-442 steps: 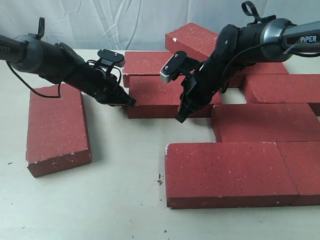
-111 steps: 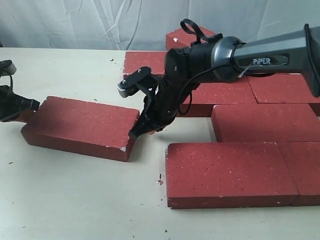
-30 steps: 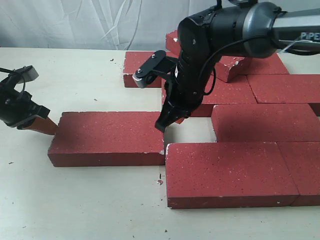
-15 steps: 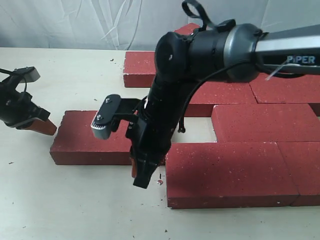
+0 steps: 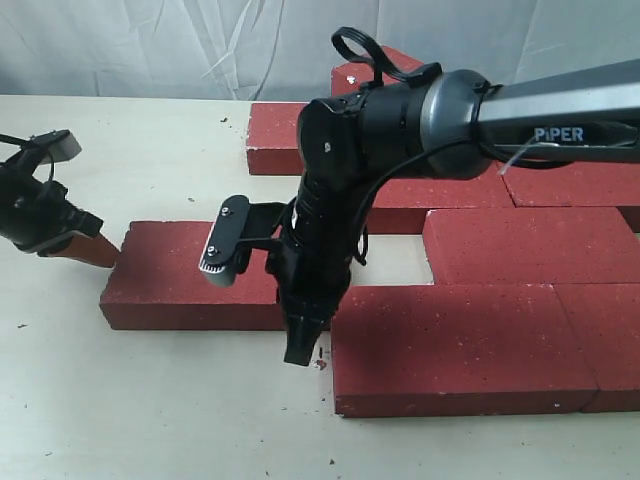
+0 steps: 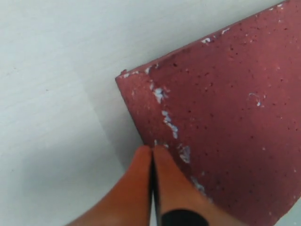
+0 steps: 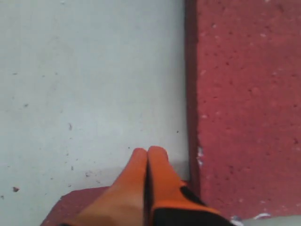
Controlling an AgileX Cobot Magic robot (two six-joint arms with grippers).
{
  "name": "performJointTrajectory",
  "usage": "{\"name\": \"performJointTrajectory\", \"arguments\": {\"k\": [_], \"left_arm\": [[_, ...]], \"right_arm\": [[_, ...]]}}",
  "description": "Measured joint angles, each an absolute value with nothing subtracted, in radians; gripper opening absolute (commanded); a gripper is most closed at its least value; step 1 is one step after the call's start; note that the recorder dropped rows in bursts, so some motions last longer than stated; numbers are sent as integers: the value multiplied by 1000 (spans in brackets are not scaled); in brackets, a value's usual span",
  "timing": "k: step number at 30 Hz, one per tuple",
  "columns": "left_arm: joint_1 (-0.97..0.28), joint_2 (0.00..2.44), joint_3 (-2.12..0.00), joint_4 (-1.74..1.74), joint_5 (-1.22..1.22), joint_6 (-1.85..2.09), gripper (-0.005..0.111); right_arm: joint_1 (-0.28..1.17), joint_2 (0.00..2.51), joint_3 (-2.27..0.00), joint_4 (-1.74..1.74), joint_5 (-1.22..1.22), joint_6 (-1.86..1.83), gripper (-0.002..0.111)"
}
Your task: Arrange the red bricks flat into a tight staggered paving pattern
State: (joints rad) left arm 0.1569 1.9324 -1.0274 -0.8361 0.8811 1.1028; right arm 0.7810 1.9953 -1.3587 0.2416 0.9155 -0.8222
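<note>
Our right gripper (image 5: pixel 300 352), clenched empty, hides the loose brick (image 5: pixel 175 285) at centre; our left gripper (image 5: pixel 90 251), clenched, meets its left edge; open table (image 5: pixel 150 410) below.

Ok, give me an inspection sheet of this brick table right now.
Surface: pale table.
Job's things: red bricks in rows at right; loose brick flat at left, its right end hidden by the right arm.
Clutter: dark crumbs by the front brick's corner.
Grippers: left gripper shut at the loose brick's left end; right gripper shut, pointing down at the table.
Cables: black loop atop the right arm.
Surroundings: white cloth backdrop.
</note>
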Motion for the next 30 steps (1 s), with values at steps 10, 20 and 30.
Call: {"name": "performJointTrajectory", "arguments": {"k": [10,20,30], "left_arm": [[150,1932,-1027,-840,879,1123,0],[150,1932,-1027,-855,873,1130,0],[150,1932,-1027,-866,851,1132,0]], "right_arm": [[781,1995,-1359,102,859,-678,-1],[781,1981,-1359,101,899,-654,-1],[781,1871,-1359,275,900,-654,-1]]}}
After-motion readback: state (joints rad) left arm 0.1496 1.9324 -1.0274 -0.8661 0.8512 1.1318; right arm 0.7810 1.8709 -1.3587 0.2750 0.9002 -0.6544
